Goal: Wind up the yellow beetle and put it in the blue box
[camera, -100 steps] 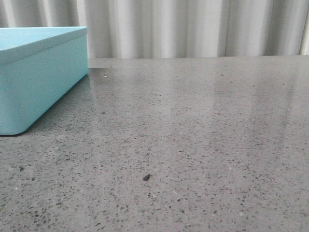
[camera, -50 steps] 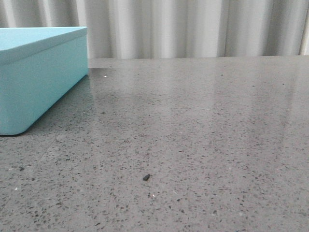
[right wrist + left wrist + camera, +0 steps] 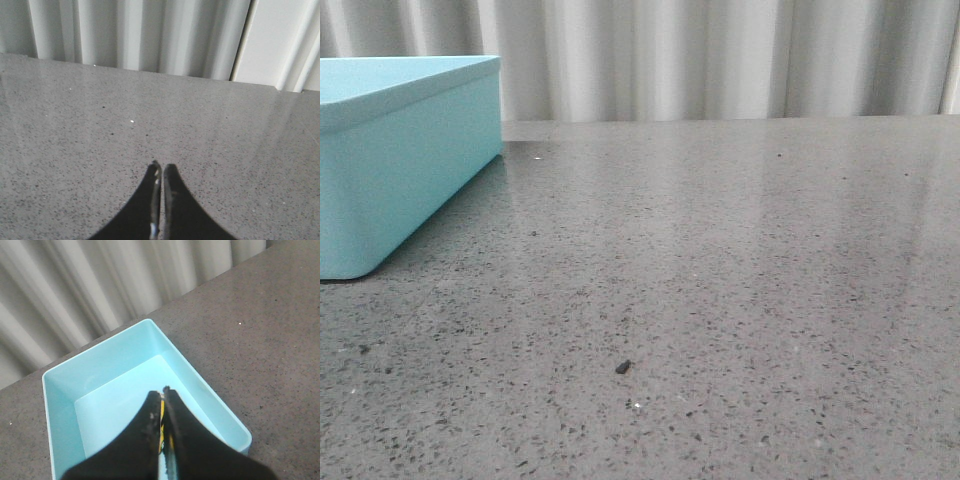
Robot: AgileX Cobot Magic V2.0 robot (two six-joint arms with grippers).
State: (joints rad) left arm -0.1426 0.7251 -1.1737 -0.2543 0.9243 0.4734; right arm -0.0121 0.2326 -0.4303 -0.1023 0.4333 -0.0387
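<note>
My front camera sits low, almost level with the grey speckled table (image 3: 720, 300), looking forward to the pleated curtain (image 3: 720, 60) — the blue box (image 3: 390, 170) fills its left edge, close by. My left wrist camera looks steeply down from above into that same box (image 3: 125, 390), past my left gripper (image 3: 164, 405). My right wrist camera looks down and forward over my right gripper (image 3: 161, 172) at bare table and curtain — ground it shares with the front view.
</note>
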